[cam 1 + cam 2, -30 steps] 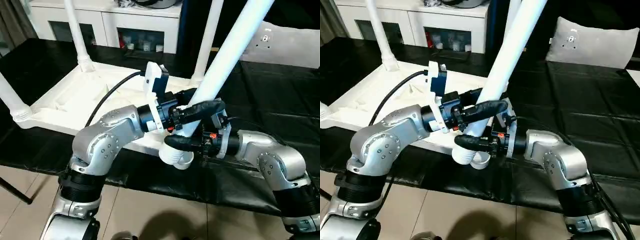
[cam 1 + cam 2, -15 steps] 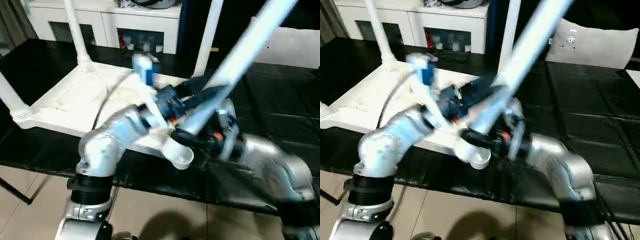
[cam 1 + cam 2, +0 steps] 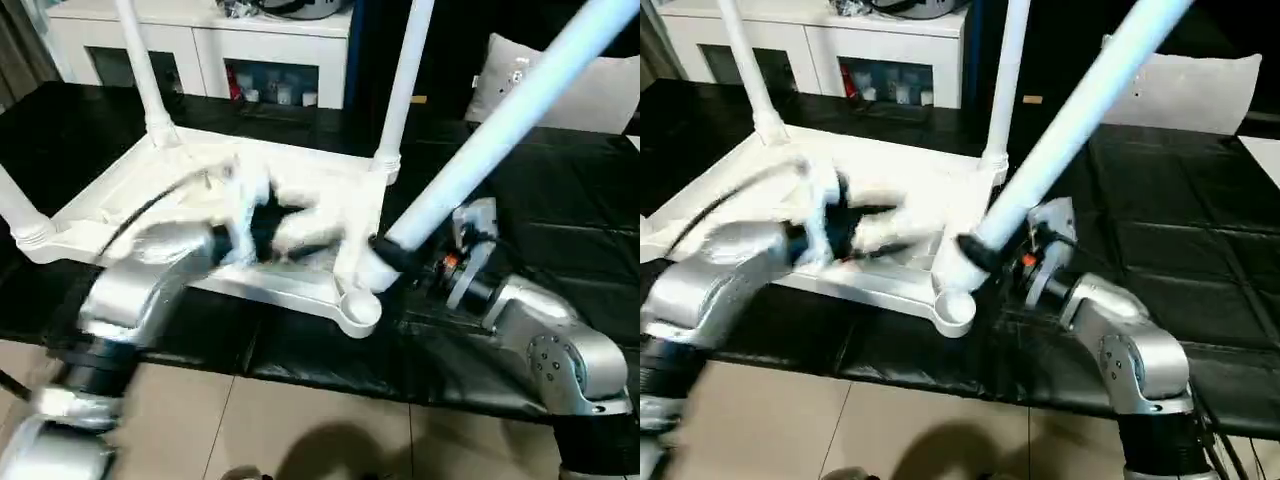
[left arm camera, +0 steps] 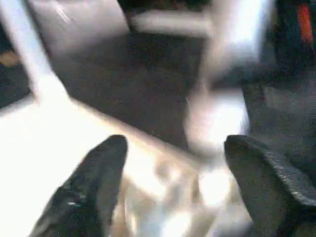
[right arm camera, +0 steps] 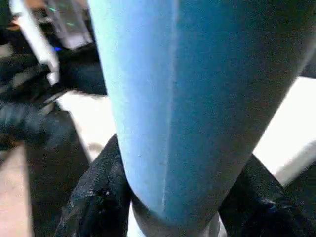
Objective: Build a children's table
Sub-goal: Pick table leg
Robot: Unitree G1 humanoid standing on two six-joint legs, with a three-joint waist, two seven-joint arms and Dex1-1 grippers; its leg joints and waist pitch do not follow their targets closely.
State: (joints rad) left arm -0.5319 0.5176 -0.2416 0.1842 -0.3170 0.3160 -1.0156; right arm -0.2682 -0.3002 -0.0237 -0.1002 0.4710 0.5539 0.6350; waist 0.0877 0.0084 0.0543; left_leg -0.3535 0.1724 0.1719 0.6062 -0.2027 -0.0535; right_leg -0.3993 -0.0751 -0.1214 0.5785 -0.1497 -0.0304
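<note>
While right gripper (image 3: 385, 255) jaws clamp leg (image 3: 480, 140) above corner socket (image 3: 360, 308); left gripper (image 4: 173, 163) jaws apparently open.

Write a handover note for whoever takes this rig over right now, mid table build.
Right gripper: shut on the fourth leg, near its thick end, leg tilted up and away to the right.
Left gripper: open, holding nothing, over the upturned table top.
Table top lies underside up on the black cloth. Three legs stand in their corner sockets: far left, far right, near left.
Near right socket is unfilled; the held leg's end sits just above it, not seated.
Left: stand the leg upright, press it into that socket, then turn the table over.
</note>
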